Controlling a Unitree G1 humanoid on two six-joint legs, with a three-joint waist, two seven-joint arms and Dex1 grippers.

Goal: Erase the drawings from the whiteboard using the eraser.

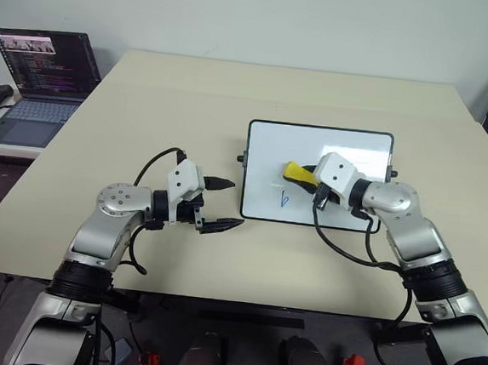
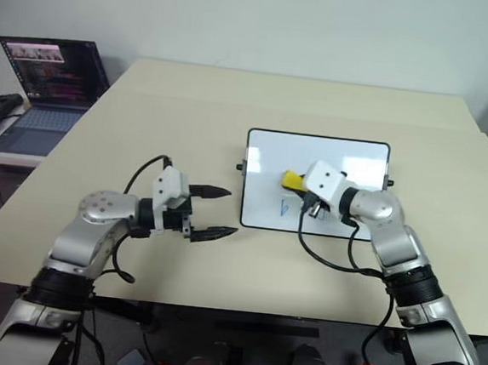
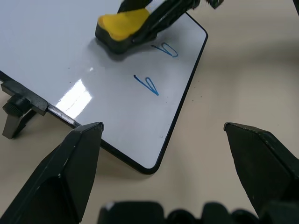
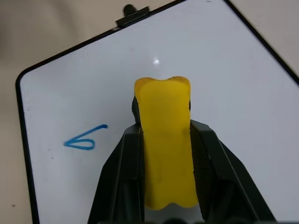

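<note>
whiteboard (image 1: 349, 149): propped up on table | eraser (image 1: 297, 172): yellow, on board | drawings (image 1: 283, 200): blue, beside eraser

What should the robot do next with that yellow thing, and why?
Probably slide the eraser, clamped in the right gripper, toward the blue drawings nearby on the whiteboard; they remain unwiped, beside the eraser rather than under it.

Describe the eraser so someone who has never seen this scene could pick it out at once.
Find the whiteboard propped up on the beige table, right of centre. Over the board's middle, the right gripper is shut on the eraser. It is the only yellow thing there, a small block just above the blue drawings.
</note>
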